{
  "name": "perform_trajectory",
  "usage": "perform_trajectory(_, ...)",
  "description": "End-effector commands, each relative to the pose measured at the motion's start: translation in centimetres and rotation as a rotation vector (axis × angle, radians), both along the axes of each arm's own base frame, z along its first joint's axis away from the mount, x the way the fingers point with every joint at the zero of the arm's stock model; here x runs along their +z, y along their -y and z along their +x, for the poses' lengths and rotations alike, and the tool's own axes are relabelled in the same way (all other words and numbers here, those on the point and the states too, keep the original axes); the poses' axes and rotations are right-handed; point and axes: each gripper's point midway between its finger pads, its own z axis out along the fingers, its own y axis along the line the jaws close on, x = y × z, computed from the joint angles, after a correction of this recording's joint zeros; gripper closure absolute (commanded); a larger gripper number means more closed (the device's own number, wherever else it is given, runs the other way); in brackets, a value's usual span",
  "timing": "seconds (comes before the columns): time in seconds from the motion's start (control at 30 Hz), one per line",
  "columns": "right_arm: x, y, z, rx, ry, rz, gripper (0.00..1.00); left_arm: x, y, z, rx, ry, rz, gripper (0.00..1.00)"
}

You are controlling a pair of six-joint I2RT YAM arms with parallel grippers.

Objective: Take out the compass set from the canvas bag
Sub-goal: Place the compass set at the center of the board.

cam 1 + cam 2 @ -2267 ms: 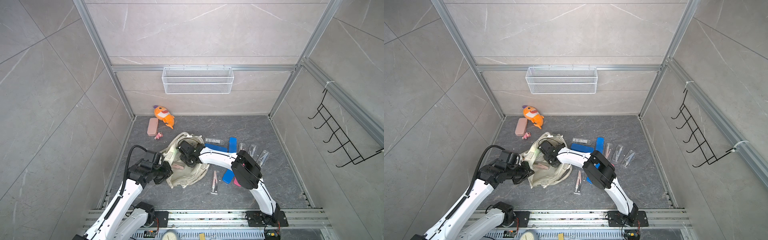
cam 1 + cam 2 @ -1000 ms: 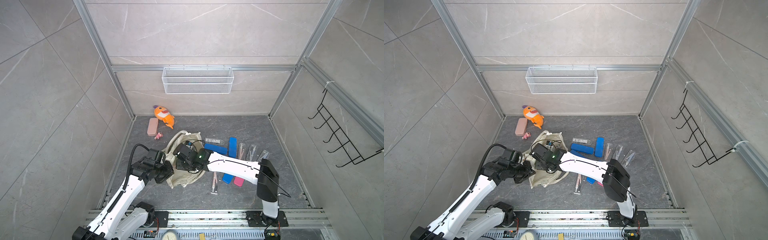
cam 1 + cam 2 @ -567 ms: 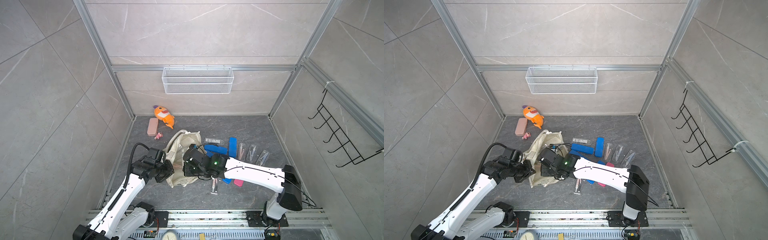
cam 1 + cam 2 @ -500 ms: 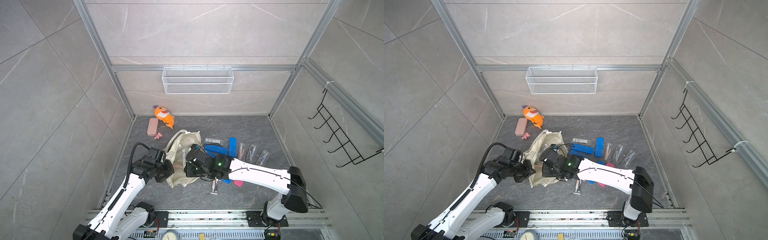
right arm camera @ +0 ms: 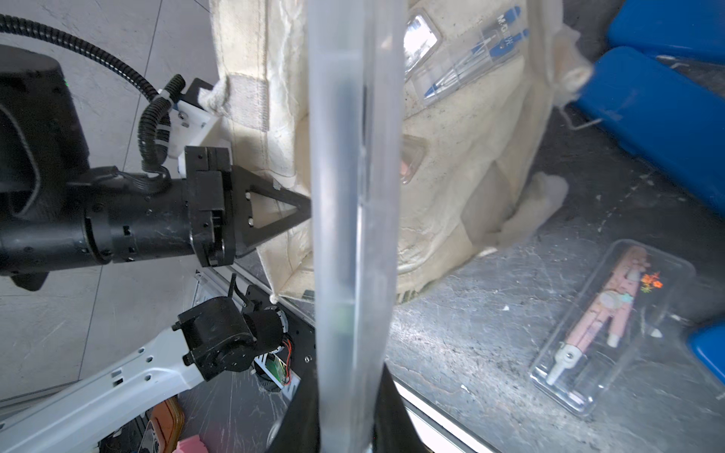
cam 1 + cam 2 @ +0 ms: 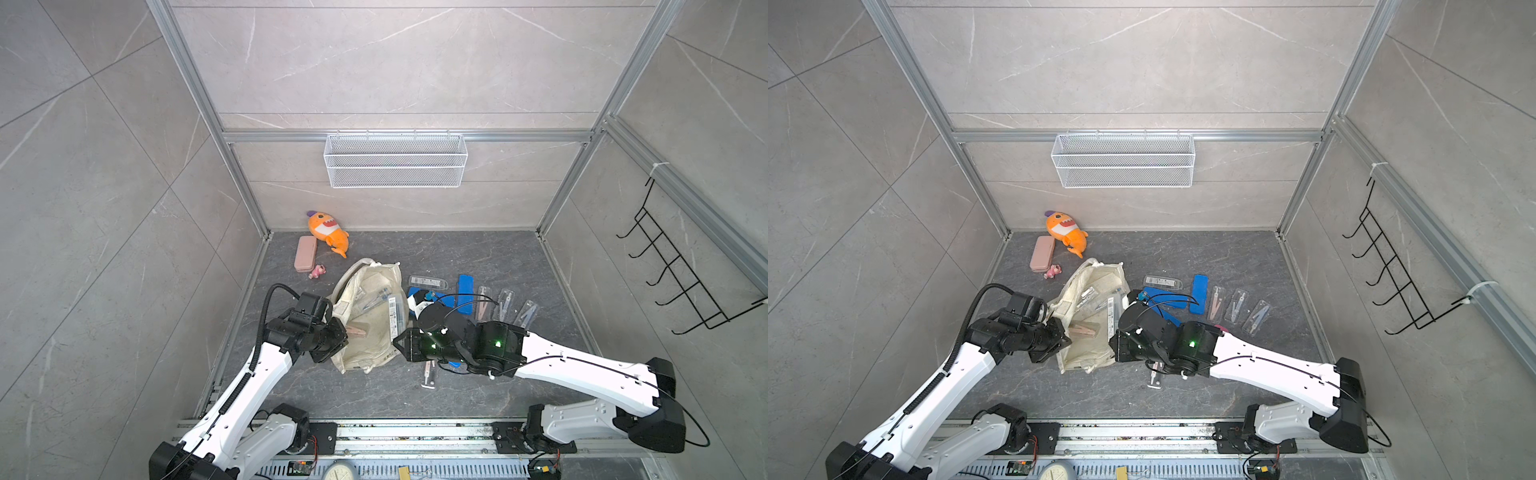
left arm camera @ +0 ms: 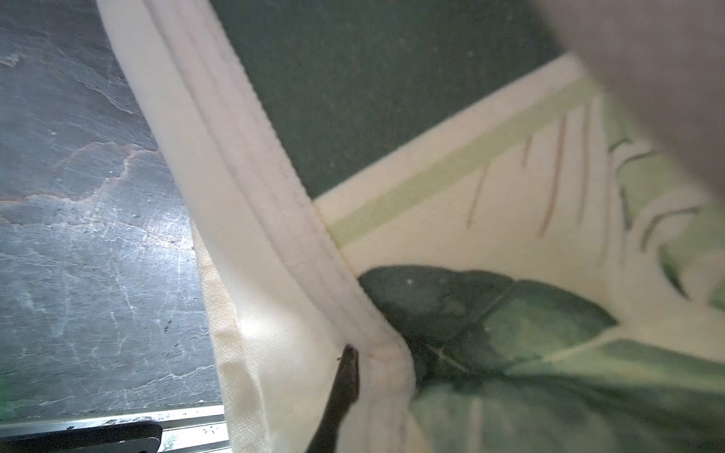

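A dark grey, veined stone floor lies inside a booth of pale grey tiled walls framed by aluminium rails; a white wire basket hangs on the back wall and a black hook rack on the side wall; an orange plush toy and a pink case sit in the far corner, and a row of clear and blue cases lies on the floor to the right of the bag; the canvas bag lies rumpled left of centre between the two grippers, its cream cloth creased and its handles toward the back wall; the left wrist view shows its stitched hem beside a dark green leaf print; the left gripper is clenched on the bag's left edge; the right gripper grasps the compass set, a clear flat case with a white label, held on edge at the bag's right side.
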Motion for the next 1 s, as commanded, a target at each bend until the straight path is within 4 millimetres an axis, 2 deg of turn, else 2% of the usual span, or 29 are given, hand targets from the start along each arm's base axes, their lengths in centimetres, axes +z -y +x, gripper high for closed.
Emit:
perform_trajectory(0.0,-1.6,2.0,-0.4,-0.024,-0.005,-0.037,0.87,1.7,-0.9,1.4,0.058,0.044,-0.001,1.00)
perform_trajectory(0.2,-7.0,4.3,-1.7,-0.076,-0.107,-0.076,0.87,2.7,-3.1,1.9,0.140,0.042,-0.002,1.00)
perform_trajectory(0.3,-9.3,4.4,-1.9,-0.112,-0.154,-0.070,0.85,3.3,-4.0,2.2,0.181,0.042,-0.001,1.00)
perform_trajectory(0.6,-14.1,1.2,-1.0,-0.111,-0.240,-0.111,0.86,5.8,-6.5,2.4,0.304,0.078,-0.016,1.00)
perform_trajectory(0.7,-15.4,0.9,-0.4,-0.148,-0.281,-0.116,0.86,6.4,-7.3,2.4,0.336,0.091,-0.018,1.00)
perform_trajectory(0.8,-16.7,0.8,0.1,-0.183,-0.323,-0.093,0.85,6.7,-7.1,2.6,0.339,0.104,-0.047,1.00)
perform_trajectory(0.97,-18.4,0.8,0.1,-0.197,-0.366,-0.097,0.85,5.7,-6.2,2.4,0.313,0.076,-0.093,1.00)
